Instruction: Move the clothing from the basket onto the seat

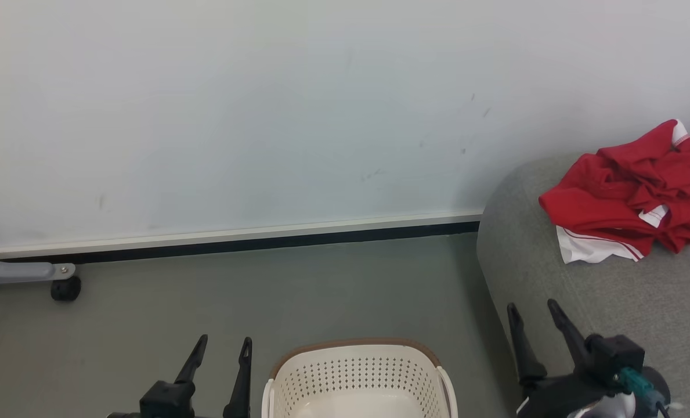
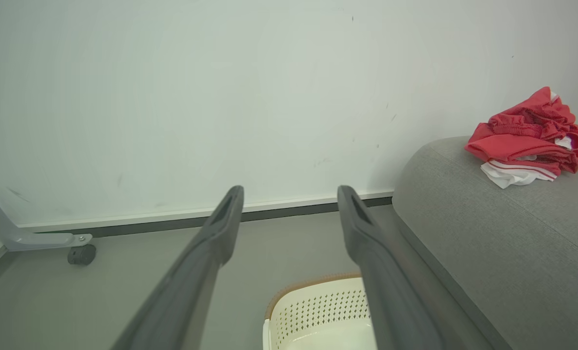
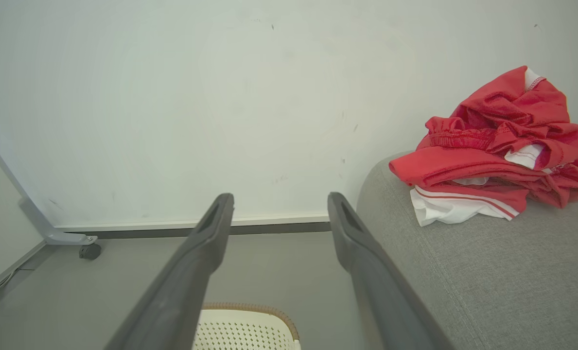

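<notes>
A pale wall (image 1: 263,104) with a few faint scuff marks rises well behind the basket (image 1: 356,371). It ends in a white skirting board (image 1: 234,237) with a dark strip under it. The grey floor (image 1: 321,290) runs from that board forward to the basket, which stands on it.

Close to the basket's right is the seat (image 1: 611,290), a big grey woven-fabric cushion with a rounded corner turned toward the basket. The basket is cream-white plastic with rows of holes in its wall and a brown rim. Its near part is cut off by the bottom edge of the head view.

The clothing (image 1: 629,191) lies in a crumpled red heap on top of the seat, beyond and to the right of the basket and well apart from it. A white band edged with thin red stripes pokes out on the side facing the basket.

The left end effector (image 1: 226,339) hovers just left of the basket, its two dark fingers spread apart and gripping nothing. The right end effector (image 1: 531,305) hovers to the basket's right, over the seat's near edge, its fingers also spread with nothing between them.

Far to the basket's left, by the skirting board, a grey metal leg (image 1: 25,271) ends in a small black caster (image 1: 66,288).
</notes>
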Available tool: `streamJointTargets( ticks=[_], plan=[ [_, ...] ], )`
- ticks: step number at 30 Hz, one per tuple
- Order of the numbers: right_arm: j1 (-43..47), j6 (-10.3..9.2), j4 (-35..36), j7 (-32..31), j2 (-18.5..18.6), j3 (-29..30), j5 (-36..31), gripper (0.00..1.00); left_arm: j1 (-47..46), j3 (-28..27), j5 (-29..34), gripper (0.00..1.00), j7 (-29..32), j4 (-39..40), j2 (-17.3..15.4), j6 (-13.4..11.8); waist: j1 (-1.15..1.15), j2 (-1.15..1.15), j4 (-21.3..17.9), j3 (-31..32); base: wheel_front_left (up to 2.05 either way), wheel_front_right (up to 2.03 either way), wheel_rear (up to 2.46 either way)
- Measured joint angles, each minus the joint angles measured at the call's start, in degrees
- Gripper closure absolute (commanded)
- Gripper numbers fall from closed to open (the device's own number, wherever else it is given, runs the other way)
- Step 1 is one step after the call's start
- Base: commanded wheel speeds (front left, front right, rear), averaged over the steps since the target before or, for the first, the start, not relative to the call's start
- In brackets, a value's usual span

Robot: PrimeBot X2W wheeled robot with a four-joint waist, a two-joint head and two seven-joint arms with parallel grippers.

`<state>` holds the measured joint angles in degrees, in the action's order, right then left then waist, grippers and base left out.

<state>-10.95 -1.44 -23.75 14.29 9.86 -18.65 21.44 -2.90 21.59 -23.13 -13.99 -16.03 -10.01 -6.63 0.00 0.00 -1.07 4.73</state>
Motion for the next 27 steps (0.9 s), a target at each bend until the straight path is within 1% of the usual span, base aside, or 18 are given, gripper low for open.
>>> streamJointTargets(
  ticks=[6, 14, 18, 21, 22, 27],
  plan=[
    [5.38, -1.65, 8.02, 0.0, -0.01, -0.26, -0.88, 0.0, 2.31, -1.77, 1.33, 0.0, -0.25, 1.82, -0.36, -0.42, 0.0, 0.0, 0.68, -0.15, 0.0, 0.0, 0.0],
    [10.03, -2.94, 15.96, 0.0, 0.44, 0.6, -1.66, 0.0, 4.71, -3.9, 2.25, 0.0, -0.29, 3.74, -0.29, -0.43, 0.0, 0.0, 1.11, -0.31, 0.0, 0.0, 0.0],
    [12.2, -3.63, 18.72, 0.01, 0.89, 1.48, -1.8, 0.0, 5.63, -4.94, 2.82, 0.0, -0.3, 5.01, -0.16, -0.44, 0.0, 0.0, 1.48, -0.31, 0.0, 0.0, 0.0],
    [13.68, -3.75, 20.69, 0.01, 0.9, 2.02, -1.8, 0.0, 6.84, -6.0, 3.42, 0.0, -0.3, 5.69, -0.01, -0.45, 0.0, 0.0, 1.7, -0.34, 0.0, 0.0, 0.0],
    [14.1, -4.1, 21.29, 0.01, 0.87, 2.21, -1.8, 0.0, 7.1, -6.37, 3.65, 0.0, -0.3, 5.75, 0.04, -0.45, 0.0, 0.0, 1.77, -0.35, 0.0, 0.0, 0.0],
    [15.21, -4.32, 23.17, 0.01, 0.84, 3.13, -1.8, 0.0, 7.67, -7.89, 5.59, 0.0, -0.31, 6.6, 0.38, -0.45, 0.0, 0.0, 1.99, -0.44, 0.0, 0.0, 0.0]
  ],
)
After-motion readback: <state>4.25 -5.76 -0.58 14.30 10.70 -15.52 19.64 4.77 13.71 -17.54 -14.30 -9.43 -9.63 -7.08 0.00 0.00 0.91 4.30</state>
